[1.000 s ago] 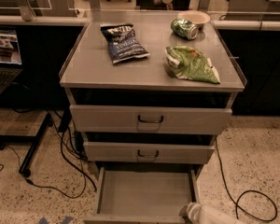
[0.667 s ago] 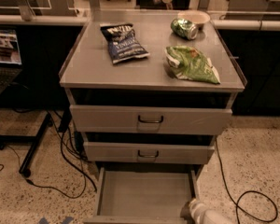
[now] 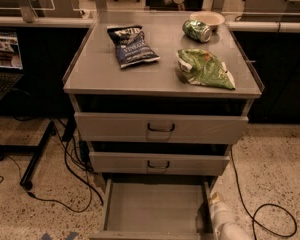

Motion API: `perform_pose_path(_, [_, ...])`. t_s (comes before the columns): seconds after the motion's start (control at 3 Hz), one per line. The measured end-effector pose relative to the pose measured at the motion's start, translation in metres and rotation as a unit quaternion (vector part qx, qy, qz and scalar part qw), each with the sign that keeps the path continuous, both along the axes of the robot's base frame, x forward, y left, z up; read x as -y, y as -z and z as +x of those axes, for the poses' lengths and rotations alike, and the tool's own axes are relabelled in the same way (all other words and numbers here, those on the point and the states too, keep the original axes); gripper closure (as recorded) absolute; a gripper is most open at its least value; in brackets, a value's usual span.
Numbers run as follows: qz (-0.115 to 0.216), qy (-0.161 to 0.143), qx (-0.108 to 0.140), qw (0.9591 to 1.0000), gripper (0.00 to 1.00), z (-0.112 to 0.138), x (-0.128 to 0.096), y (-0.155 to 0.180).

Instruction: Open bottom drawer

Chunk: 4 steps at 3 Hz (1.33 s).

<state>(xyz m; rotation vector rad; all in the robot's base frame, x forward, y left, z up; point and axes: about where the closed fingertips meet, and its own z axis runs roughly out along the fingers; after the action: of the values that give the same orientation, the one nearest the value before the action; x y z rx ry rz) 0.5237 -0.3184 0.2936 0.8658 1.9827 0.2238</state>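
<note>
The bottom drawer point(image 3: 155, 211) of the grey metal cabinet stands pulled out toward me, showing its plain grey, empty inside. Its front panel lies at the bottom edge of the view and its handle is out of sight. The two drawers above, the top one point(image 3: 161, 128) and the middle one point(image 3: 159, 164), are shut, each with a small dark bracket handle. My gripper point(image 3: 215, 200) sits at the right side of the open drawer, near its right wall, with the white arm running off the lower right corner.
On the cabinet top point(image 3: 90, 74) lie a dark blue chip bag point(image 3: 132, 46), a green chip bag point(image 3: 205, 68), a green can point(image 3: 196, 30) on its side and a white bowl point(image 3: 208, 18). Black cables point(image 3: 270, 219) run over the speckled floor. A laptop point(image 3: 2, 64) stands at the left.
My gripper and arm have shifted slightly at the drawer's right side, rising a little in the view. The drawer stays open as before.
</note>
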Motion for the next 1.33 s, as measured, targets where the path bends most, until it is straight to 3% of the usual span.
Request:
perform_pose_path(0.33, [-0.023,-0.005,0.022,0.9995,0.58,0.0077,0.0041,-0.0153])
perform_pose_path(1.0, [-0.022,-0.005,0.022,0.9995,0.12,0.0077,0.0041,-0.0153])
perform_pose_path(1.33, [-0.022,-0.005,0.022,0.9995,0.0,0.0077,0.0041,-0.0153])
